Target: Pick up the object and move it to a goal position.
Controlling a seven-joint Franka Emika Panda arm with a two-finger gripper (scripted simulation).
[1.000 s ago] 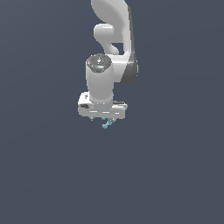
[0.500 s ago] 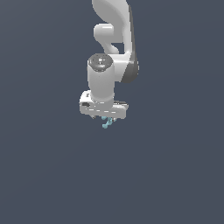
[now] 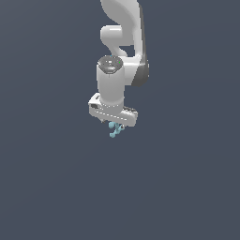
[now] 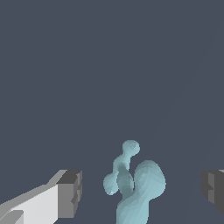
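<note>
The object (image 3: 116,130) is a small light-teal piece with rounded ends, seen just under the white hand in the exterior view. In the wrist view the object (image 4: 140,186) sits between the two dark fingertips. My gripper (image 3: 115,124) points down over it, and its fingers are mostly hidden by the hand in the exterior view. In the wrist view the gripper (image 4: 141,192) is open. One fingertip (image 4: 71,192) and the other (image 4: 213,190) stand apart from the object, with a gap on each side.
A plain dark grey-blue surface (image 3: 56,187) fills both views. The white arm (image 3: 123,28) rises behind the hand. No other objects or edges show.
The hand has shifted slightly toward the exterior view's right and turned a little. The object stays in nearly the same place under it.
</note>
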